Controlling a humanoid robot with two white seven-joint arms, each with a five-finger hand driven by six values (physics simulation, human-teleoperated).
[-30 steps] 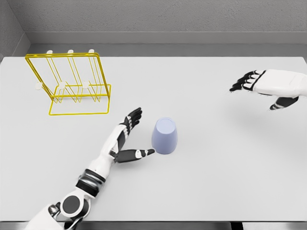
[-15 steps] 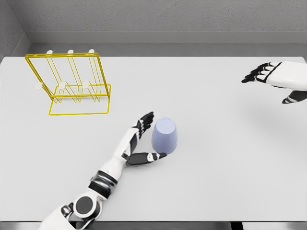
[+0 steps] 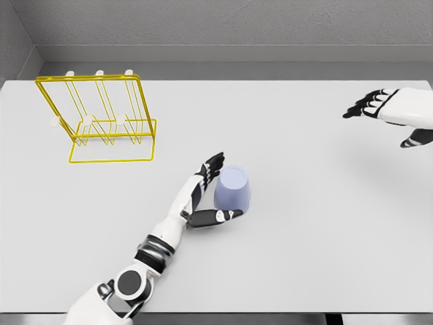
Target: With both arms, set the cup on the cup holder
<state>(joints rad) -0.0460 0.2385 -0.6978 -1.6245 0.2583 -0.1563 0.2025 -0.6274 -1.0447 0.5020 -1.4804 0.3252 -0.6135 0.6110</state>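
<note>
A pale lavender cup (image 3: pixel 233 189) stands upside down on the white table (image 3: pixel 304 223) near the middle. My left hand (image 3: pixel 215 189) is pressed up against the cup's left side, fingers spread behind it and thumb reaching under its front edge, not closed around it. The yellow wire cup holder (image 3: pixel 101 118) with white-tipped pegs stands at the back left. My right hand (image 3: pixel 379 112) hovers open at the far right edge, well away from the cup.
A grey wall runs along the back of the table and on the left. The table's front edge lies just below my left elbow (image 3: pixel 132 284).
My left hand has slid right until it meets the cup's side. My right hand drew back to the right and up, then held still.
</note>
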